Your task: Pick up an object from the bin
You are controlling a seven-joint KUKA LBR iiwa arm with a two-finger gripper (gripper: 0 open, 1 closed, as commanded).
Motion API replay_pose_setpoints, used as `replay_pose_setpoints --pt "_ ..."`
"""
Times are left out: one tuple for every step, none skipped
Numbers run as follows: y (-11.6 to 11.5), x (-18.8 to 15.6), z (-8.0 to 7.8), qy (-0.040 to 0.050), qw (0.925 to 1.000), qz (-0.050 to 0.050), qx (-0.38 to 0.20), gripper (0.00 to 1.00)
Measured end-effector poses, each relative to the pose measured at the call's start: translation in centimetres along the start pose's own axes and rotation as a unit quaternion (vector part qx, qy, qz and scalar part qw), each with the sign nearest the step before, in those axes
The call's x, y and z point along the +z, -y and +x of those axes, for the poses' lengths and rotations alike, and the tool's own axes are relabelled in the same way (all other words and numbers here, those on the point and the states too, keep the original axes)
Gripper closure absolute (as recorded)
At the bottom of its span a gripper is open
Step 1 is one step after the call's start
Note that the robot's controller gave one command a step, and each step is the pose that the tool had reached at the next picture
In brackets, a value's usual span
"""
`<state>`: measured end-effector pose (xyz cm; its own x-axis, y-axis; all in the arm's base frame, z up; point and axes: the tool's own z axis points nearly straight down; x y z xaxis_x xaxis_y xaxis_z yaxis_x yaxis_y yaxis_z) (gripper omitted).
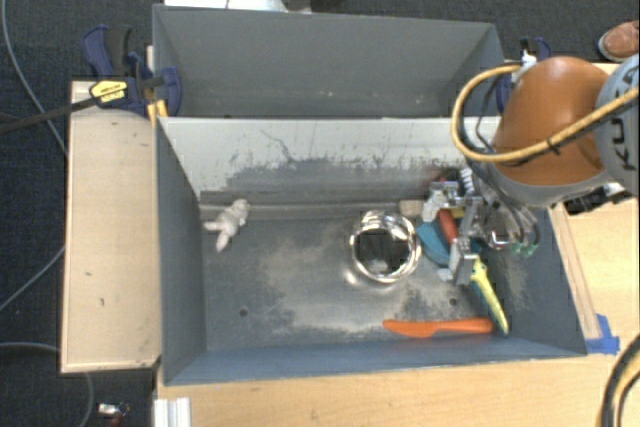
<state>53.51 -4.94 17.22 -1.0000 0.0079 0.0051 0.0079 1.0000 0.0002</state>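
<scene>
My gripper (pixel 463 255) hangs low in the right part of the bin, under the orange wrist cover. Right at its left side lies a blue flat piece (pixel 436 241), with a small red piece (pixel 447 221) just above it. A yellow-green elongated thing (pixel 490 296) lies just below and to the right of the gripper. Left of the blue piece stands a shiny round metal cup (pixel 383 246). An orange flat stick (pixel 437 326) lies along the bin's front wall, below the gripper.
A small white figure (pixel 228 223) lies alone at the far left of the bin floor. The arm and its cables cover the bin's right corner. Bare floor stretches between the white figure and the metal cup.
</scene>
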Motion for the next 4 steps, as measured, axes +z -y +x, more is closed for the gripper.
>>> replay_pose_setpoints --pt "0.0 -0.5 -0.2 0.0040 1.0000 0.000 -0.001 0.00" --pt "0.1 2.6 0.2 0.0084 0.9969 0.000 0.078 0.00" --pt "-1.0 6.1 0.4 0.0019 0.9874 0.000 0.158 0.00" --pt "-0.3 6.9 0.4 0.0053 0.9696 -0.001 0.244 0.00"
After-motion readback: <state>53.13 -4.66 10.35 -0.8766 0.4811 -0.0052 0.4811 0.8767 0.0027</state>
